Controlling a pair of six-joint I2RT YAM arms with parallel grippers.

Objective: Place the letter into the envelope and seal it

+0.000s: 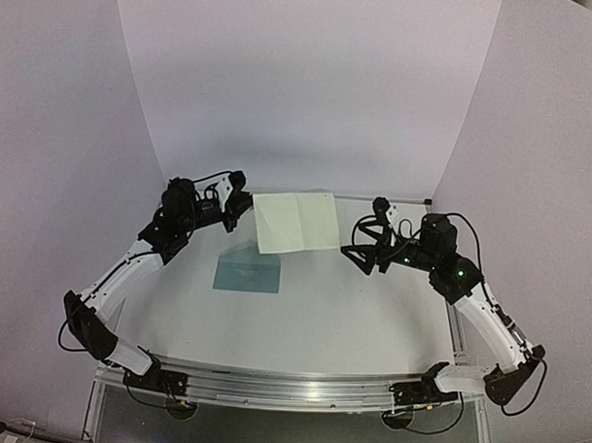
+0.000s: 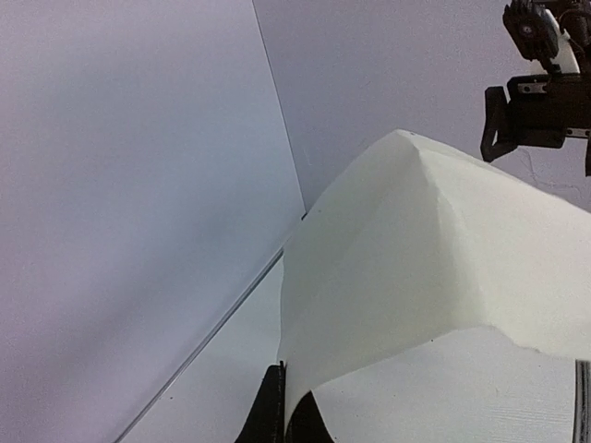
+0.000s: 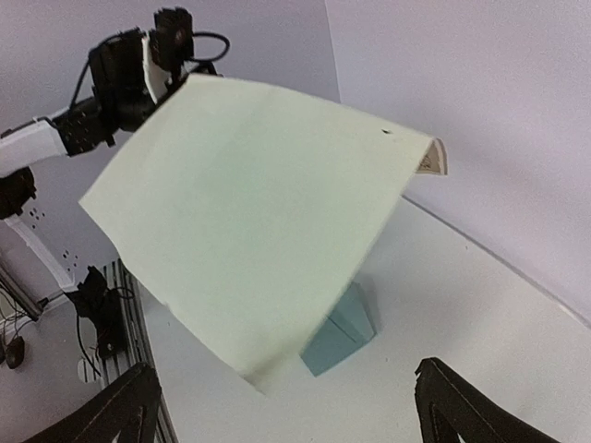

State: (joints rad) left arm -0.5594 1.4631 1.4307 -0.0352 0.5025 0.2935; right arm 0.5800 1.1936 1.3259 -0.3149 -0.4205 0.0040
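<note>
Nearest the right wrist lens, the right tool (image 3: pixel 295 415) stands with its two dark fingers (image 3: pixel 125 411) spread wide and nothing between them, just short of the letter (image 3: pixel 259 231). That cream sheet hangs in the air above the worktop (image 1: pixel 371 312), pinched at its left side alone by the left tool (image 1: pixel 240 205), whose jaws are closed on the paper. The envelope (image 1: pixel 248 272) lies flat on the worktop, below and nearer than the sheet, untouched; whether its flap is open I cannot tell. With a single grip at one side, the sheet bows, so it may swing, fold over or slide out of the pinch when the arm moves. A sagging edge may also push the envelope along rather than enter it. If the right tool closes off the edge, it may crumple the paper.
</note>
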